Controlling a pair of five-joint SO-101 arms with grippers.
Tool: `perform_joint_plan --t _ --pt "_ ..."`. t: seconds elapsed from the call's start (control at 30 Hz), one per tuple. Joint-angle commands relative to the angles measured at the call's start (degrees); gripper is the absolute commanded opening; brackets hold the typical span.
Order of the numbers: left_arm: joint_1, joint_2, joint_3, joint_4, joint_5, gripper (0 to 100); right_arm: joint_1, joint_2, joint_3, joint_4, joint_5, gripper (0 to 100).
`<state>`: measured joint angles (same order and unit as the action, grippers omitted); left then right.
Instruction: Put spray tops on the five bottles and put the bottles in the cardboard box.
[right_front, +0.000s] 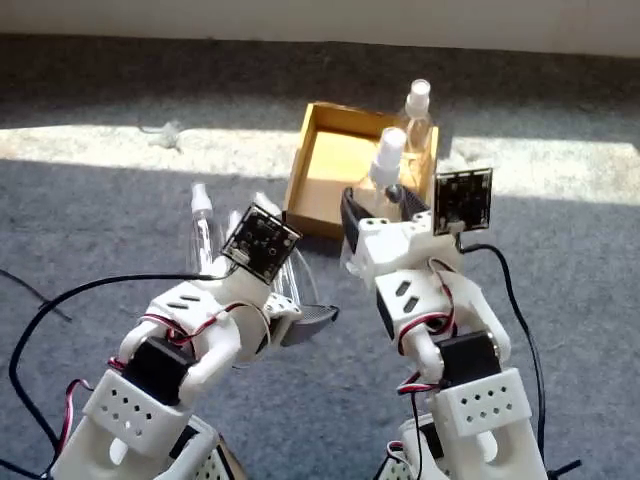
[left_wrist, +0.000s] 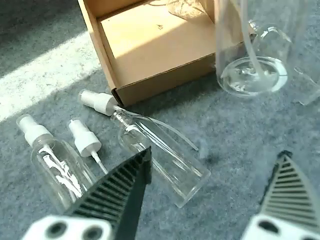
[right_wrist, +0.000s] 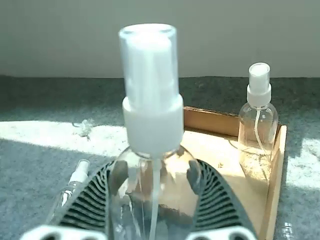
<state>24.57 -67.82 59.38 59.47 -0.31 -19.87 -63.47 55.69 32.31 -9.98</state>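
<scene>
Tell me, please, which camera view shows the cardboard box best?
The high view: the cardboard box shows nearly whole, with one corner hidden by the right arm. The left wrist view gives a near corner and part of the floor; the right wrist view gives its far walls behind the held bottle.

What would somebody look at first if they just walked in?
Probably the clear bottle with its white spray top, clamped in the right gripper by the cardboard box. Next, another capped bottle standing inside the box, and a third bottle lying on the grey carpet beside it.

Carpeted room; grey carpet (right_front: 90, 230), pale wall (right_wrist: 60, 35)
</scene>
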Motion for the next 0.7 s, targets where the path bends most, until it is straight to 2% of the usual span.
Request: perform_joint_plan --t 0.0,0.1,0.23,0.33,0.47,0.67 --pt "3.74 -0.4 -0.13 0.09 -0.18 37 -1.71 1.45 -4.53 -1.01 -3.52 0.3" --pt "3.56 -0.4 0.22 -2.64 -0.18 37 -5.58 1.45 -2.42 0.04 -3.34 0.3" --pt "3.47 -0.04 2.86 -10.29 -0.26 36 -9.19 1.45 -1.71 3.12 -3.16 0.3" --pt "0.84 0.13 4.62 -13.45 -0.35 36 -9.63 1.45 -1.8 6.11 1.67 0.3" --pt "-6.2 0.13 4.7 -16.18 -0.35 36 -9.8 1.36 -1.8 13.05 4.84 0.3" --pt "-6.81 0.13 4.88 -16.26 -0.35 36 -9.8 1.36 -1.8 15.78 5.1 0.3"
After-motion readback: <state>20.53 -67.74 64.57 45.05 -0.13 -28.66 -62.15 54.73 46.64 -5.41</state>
